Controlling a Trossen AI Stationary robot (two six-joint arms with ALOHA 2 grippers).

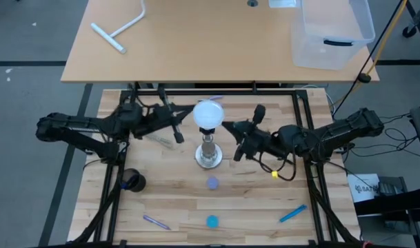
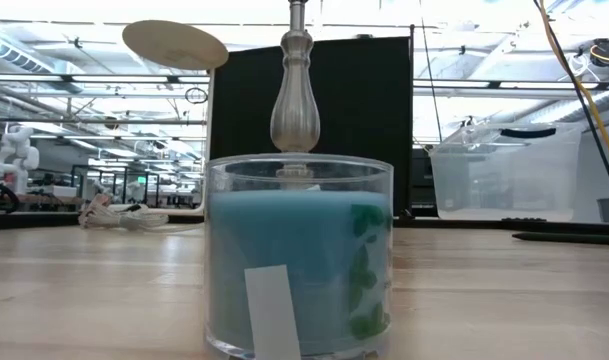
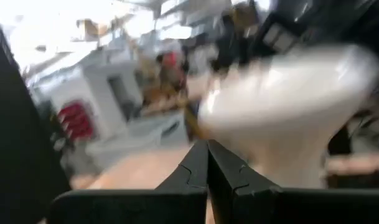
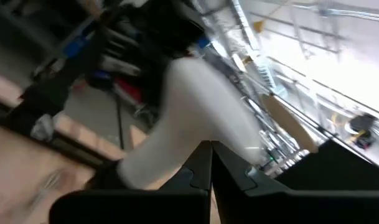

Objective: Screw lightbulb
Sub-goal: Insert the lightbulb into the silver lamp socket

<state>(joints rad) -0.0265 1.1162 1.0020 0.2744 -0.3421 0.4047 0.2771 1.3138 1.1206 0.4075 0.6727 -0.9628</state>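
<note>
Overhead and both blurry wrist views share, apparently, the lightbulb [image 1: 209, 114].

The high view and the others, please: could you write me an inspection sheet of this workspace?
Surface: light wooden slatted table.
Job's things: white frosted globe lightbulb atop silvery socket stand.
Clutter: blue candle in glass jar; blue pen; purple pen; black round object.
Grippers: left gripper and right gripper shut, flanking the stand, holding nothing.
Cables: yellow cable beyond the table.
Surroundings: clear plastic bin, white T-shaped pipe on far desk.
</note>
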